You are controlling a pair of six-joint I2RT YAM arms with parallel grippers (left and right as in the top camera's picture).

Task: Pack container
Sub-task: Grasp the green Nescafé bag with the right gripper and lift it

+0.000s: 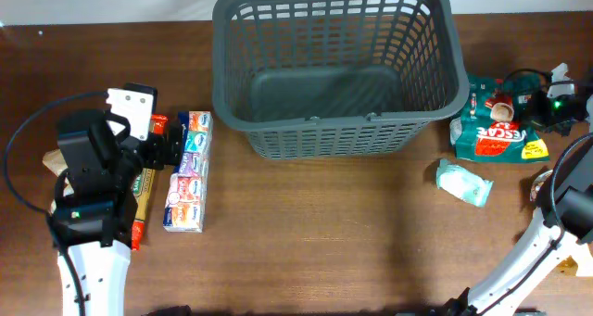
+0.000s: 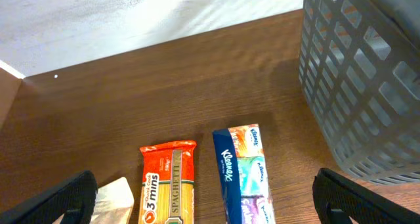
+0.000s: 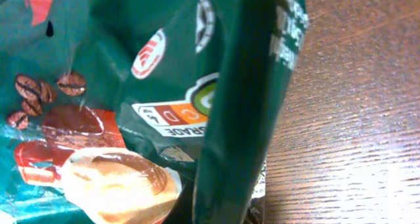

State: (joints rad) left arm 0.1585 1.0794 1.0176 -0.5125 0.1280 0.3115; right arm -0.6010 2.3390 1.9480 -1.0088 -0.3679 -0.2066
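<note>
The container, a large dark grey slotted basket [image 1: 334, 131], stands empty at the back middle, and its wall shows in the left wrist view [image 2: 367, 79]. My left gripper [image 1: 165, 151] is open wide over an orange spaghetti packet [image 2: 167, 184] and a blue Kleenex multipack [image 2: 243, 175], with its fingers [image 2: 207, 201] on either side of both. My right gripper [image 1: 548, 107] is at the right edge of a green coffee bag [image 1: 496, 131]. In the right wrist view the bag [image 3: 131, 86] fills most of the frame and a raised fold sits in the jaws, hiding the fingers.
A small pale teal tissue packet [image 1: 463, 183] lies in front of the coffee bag. A tan packet [image 2: 115, 198] lies left of the spaghetti, partly under my left arm. Brown wooden table [image 1: 324, 233]; white wall beyond its far edge.
</note>
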